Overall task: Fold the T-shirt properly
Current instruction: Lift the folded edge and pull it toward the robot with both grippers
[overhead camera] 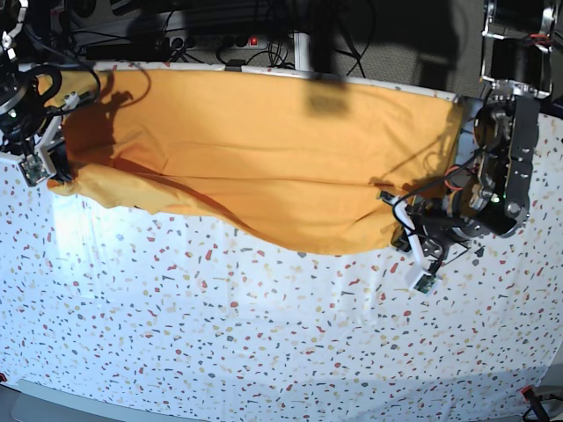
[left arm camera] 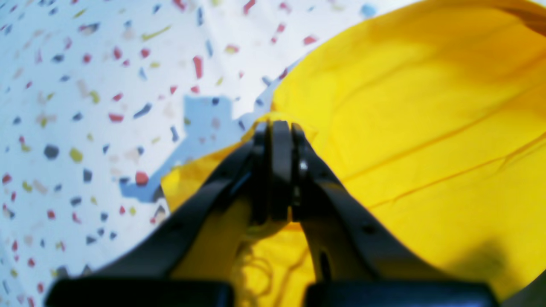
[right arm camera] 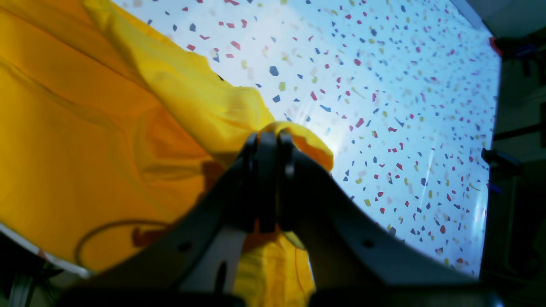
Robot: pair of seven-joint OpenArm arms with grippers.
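Observation:
The mustard-yellow T-shirt (overhead camera: 264,167) lies stretched across the far part of the table, its near edge sagging in a curve. My left gripper (left arm camera: 279,125) is shut on a bunched edge of the T-shirt (left arm camera: 418,128); in the base view it (overhead camera: 398,215) is at the shirt's right near corner. My right gripper (right arm camera: 268,136) is shut on a fold of the T-shirt (right arm camera: 98,128); in the base view it (overhead camera: 54,171) is at the shirt's left end. A dark curved line (right arm camera: 106,228), the shadow of the arm's cable loop, shows on the cloth in the right wrist view.
The table (overhead camera: 264,334) is covered with a white sheet speckled in red, blue and yellow. Cables and a power strip (overhead camera: 220,40) lie behind the far edge. The left arm's base (overhead camera: 515,53) stands at the far right corner.

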